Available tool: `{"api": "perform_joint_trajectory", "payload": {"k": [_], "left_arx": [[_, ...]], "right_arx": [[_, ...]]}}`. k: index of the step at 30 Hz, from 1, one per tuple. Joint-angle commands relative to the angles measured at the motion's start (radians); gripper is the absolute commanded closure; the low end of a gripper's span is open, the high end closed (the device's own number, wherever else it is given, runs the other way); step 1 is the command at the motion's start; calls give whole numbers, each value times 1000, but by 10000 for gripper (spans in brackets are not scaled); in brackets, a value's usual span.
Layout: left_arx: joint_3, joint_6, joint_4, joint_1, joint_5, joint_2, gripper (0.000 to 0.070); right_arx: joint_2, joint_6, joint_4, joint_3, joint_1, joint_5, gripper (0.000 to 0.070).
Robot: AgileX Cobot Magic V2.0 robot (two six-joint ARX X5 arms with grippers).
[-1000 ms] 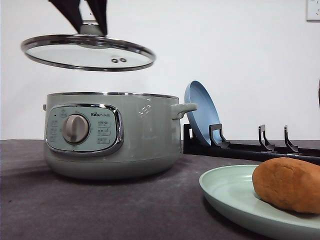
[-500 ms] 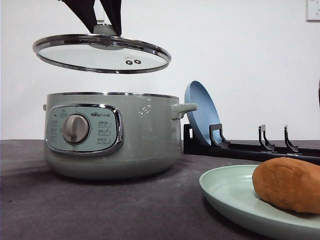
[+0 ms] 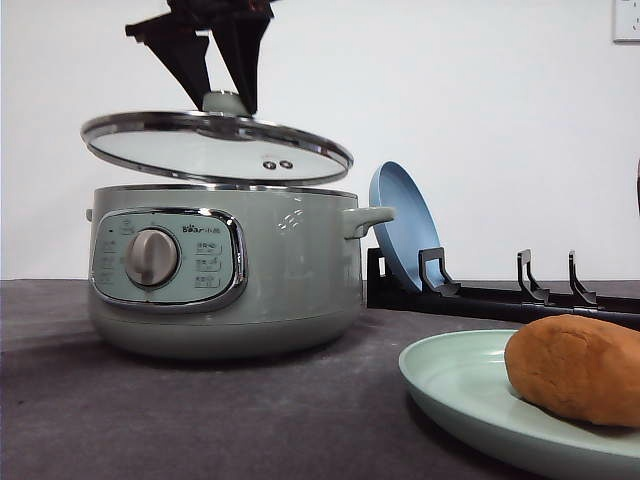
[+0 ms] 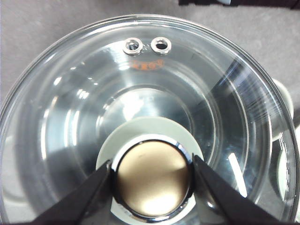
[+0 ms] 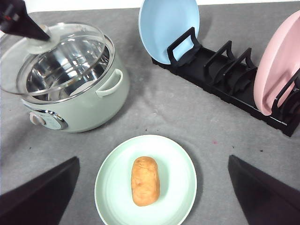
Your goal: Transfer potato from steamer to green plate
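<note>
The orange-brown potato point(image 3: 575, 368) point(image 5: 145, 181) lies on the green plate point(image 3: 460, 385) point(image 5: 112, 187) at the front right. The sage-green steamer point(image 3: 225, 270) point(image 5: 89, 108) stands at the left, its steel inside showing no food. Just above its rim the glass lid point(image 3: 215, 148) point(image 4: 140, 93) point(image 5: 56, 51) hangs slightly tilted. My left gripper point(image 3: 228, 100) point(image 4: 152, 176) is shut on the lid's knob, with a finger point(image 4: 89, 197) on each side. High above the plate my right gripper point(image 5: 153, 157) stands open, touching nothing.
A black dish rack point(image 3: 500, 295) point(image 5: 220, 75) stands behind the green plate, to the right of the steamer. It holds a blue plate point(image 3: 400, 225) point(image 5: 168, 26) and a pink plate point(image 5: 276, 65) on edge. Grey tabletop lies between steamer and green plate.
My left gripper has carried the lid to the right and down, so it now hangs close over the steamer's rim. Potato and green plate have not moved.
</note>
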Motion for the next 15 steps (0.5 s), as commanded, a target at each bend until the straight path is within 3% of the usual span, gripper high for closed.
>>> {"api": "perform_joint_trajectory", "payload": {"k": [1, 15], "left_arx": [[30, 3, 24, -10, -1, 22, 700], [30, 12, 34, -9, -1, 99, 700]], "right_arx": [[5, -9, 11, 17, 5, 2, 59], [5, -12, 11, 17, 5, 2, 58]]}}
